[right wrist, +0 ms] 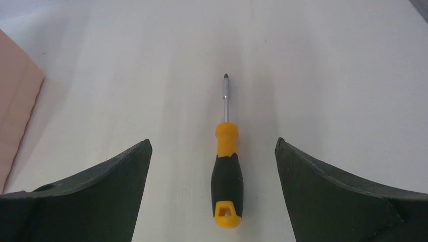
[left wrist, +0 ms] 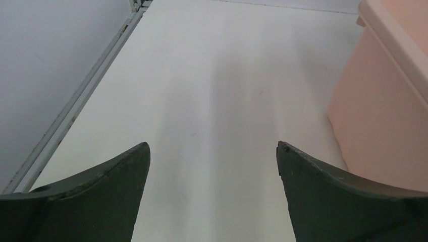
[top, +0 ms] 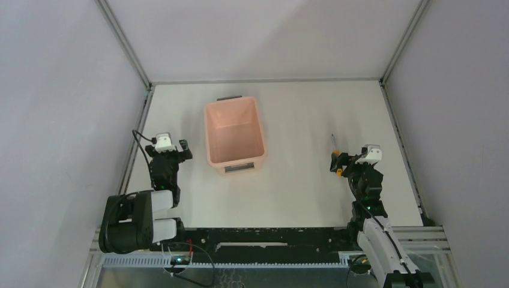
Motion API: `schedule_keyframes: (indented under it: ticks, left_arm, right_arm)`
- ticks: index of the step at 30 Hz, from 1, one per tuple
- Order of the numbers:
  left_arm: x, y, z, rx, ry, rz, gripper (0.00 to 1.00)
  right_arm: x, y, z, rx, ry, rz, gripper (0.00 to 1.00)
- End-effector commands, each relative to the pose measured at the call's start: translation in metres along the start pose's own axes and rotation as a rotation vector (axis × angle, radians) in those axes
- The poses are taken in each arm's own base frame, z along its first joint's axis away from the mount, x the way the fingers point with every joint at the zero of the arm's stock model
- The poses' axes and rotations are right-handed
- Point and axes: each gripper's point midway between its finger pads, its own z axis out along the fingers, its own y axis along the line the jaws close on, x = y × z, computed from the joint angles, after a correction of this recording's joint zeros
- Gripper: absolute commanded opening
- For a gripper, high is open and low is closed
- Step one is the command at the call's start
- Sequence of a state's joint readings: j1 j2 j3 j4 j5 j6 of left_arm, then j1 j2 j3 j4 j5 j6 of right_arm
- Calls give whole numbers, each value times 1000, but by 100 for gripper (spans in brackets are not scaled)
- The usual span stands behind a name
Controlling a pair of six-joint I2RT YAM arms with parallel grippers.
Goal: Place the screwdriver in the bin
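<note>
Orange and black on the grip, thin steel for the shaft: the screwdriver (right wrist: 226, 161) lies flat on the white table (top: 300, 198), with its tip toward 12 o'clock and its butt toward 6 in the right wrist view. From above it sits at about 3 o'clock of the bin (top: 208, 135), well apart from it. It looks light, rigid and not fragile. The round handle could roll or pivot if nudged off-centre, and the bare shaft is thin and probably slick. The sensible hold is therefore across the thick black part of the handle, near the balance point, with the jaws closing from 9 and 3 o'clock. The right gripper (right wrist: 213, 142) is posed for just that: pitched down toward the table and lined up with the tool's long axis. Its jaws are spread fully wide on either side of the handle, touching and holding nothing. I judge it needs to come lower before closing. The left gripper (left wrist: 213, 145) hangs at about 9 o'clock of the bin, near its wall, jaws likewise apart and empty, pointing toward 12 o'clock over bare table.
</note>
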State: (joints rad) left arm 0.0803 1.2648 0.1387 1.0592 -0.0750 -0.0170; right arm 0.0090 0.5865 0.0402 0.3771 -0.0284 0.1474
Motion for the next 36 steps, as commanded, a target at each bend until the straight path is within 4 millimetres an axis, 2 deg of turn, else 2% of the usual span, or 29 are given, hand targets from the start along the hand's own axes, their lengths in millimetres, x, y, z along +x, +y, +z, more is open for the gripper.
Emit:
schedule_keyframes:
  ticks: [1,6,8,11,14,18,21,31,36]
  left_arm:
    - [-25,-2,9,4,-72,7,100]
    - [-26,-2,9,4,-72,7,100]
    - [-25,-2,9,4,-72,7,100]
    - [-26,-2,9,4,-72,7,100]
    - [-26,-3,8,5,-72,7,100]
    - [-25,-2,9,4,-71,7,100]
    - [-26,-2,9,4,-74,7,100]
    - [-26,-2,9,4,-73,7,100]
    - [-25,-2,8,5,-71,7,100]
  right_arm:
    - [-20,4,3,-18,-61,-9,100]
    - [-26,2,6,9,-38,-7,100]
    - [-39,3,8,25,-10,2,100]
    - [-69,3,10,78,61,18,100]
    - [-78,-2,8,165,236,38,100]
    - [-55,-11,4,267,539,38,100]
    - [-42,-13,11,279,626,25,100]
    - [38,-18,30,263,894,37,95]
    - [67,-22,33,269,972,47,91]
